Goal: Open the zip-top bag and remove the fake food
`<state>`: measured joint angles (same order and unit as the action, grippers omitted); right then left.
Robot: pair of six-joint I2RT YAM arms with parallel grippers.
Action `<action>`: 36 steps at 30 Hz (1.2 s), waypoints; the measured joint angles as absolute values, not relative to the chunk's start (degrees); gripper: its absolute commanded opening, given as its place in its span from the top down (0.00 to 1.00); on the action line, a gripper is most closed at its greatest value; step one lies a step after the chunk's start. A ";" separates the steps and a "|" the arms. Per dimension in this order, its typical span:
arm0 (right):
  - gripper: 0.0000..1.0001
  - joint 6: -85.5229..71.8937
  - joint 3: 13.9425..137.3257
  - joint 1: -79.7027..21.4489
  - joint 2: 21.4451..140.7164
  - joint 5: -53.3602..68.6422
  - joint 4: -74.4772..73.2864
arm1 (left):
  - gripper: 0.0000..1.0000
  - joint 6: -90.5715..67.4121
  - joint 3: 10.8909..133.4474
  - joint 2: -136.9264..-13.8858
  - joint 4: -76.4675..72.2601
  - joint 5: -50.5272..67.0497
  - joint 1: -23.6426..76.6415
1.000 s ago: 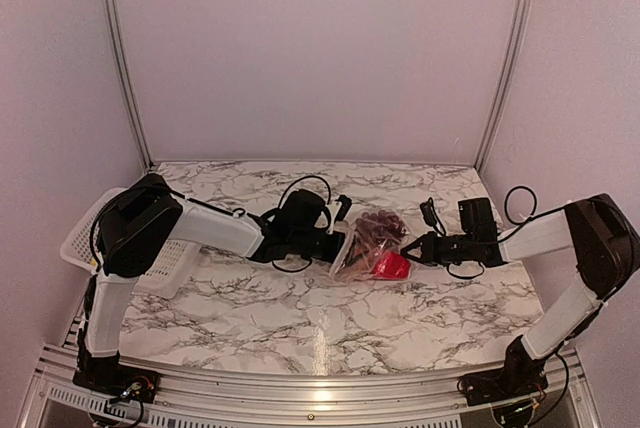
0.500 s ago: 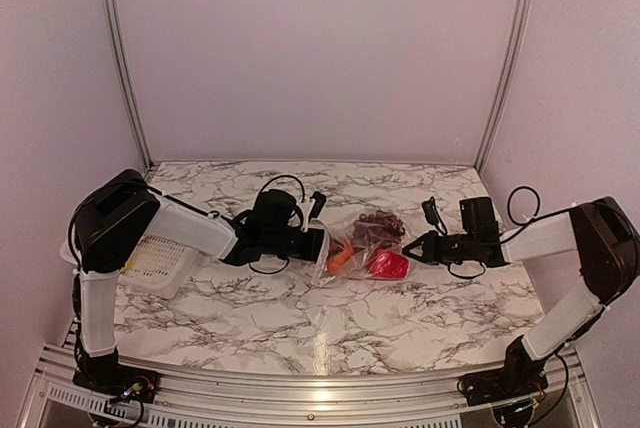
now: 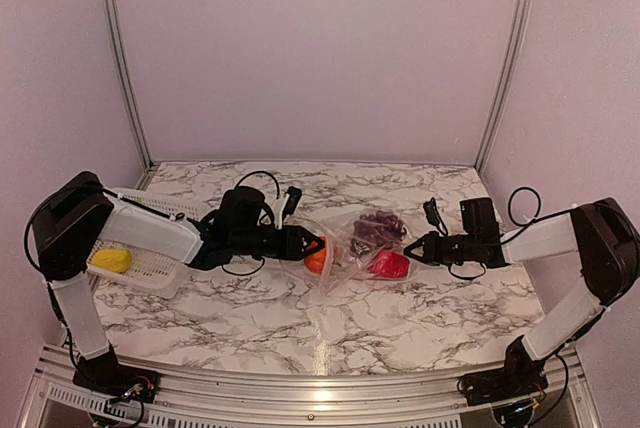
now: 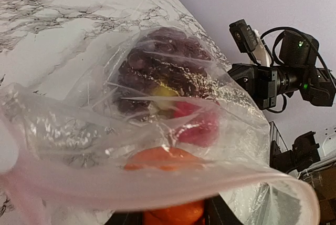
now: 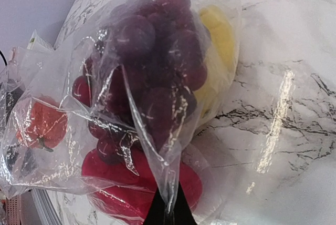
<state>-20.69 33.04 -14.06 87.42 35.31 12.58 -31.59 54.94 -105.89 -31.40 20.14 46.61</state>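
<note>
While the right gripper point(image 3: 409, 247) pinches the zip-top bag point(image 3: 350, 245) at its far end, the left gripper point(image 3: 307, 250) clamps the orange piece point(image 3: 318, 257) at the bag mouth. Yellow piece point(image 3: 110, 261) is out, in the basket point(image 3: 155, 274) left of the bag. Grape bunch point(image 3: 378, 226), red piece point(image 3: 390, 266) and another yellow piece left to pull.

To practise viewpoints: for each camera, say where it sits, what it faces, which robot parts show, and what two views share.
Top external: above and behind the bases, facing down at the table; left arm and right arm show.
Left wrist: faces right into the zip-top bag; right arm shows.
Right wrist: faces left at the bag; its fingertips show.
Shared: the grape bunch, in both wrist views.
</note>
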 measured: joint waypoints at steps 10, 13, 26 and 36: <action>1.00 -20.86 32.51 -13.76 87.35 34.81 12.84 | 0.91 -32.77 43.88 -86.94 -28.01 18.96 40.05; 1.00 -20.91 32.40 -13.69 87.15 34.76 12.82 | 0.92 -32.64 41.50 -79.70 -24.95 18.13 37.04; 1.00 -20.91 32.36 -13.58 87.09 34.81 12.82 | 0.90 -28.01 41.71 -59.18 2.90 4.34 15.03; 1.00 -20.93 32.36 -13.58 87.09 34.92 12.82 | 0.88 -24.99 42.41 -66.96 11.49 -5.67 9.76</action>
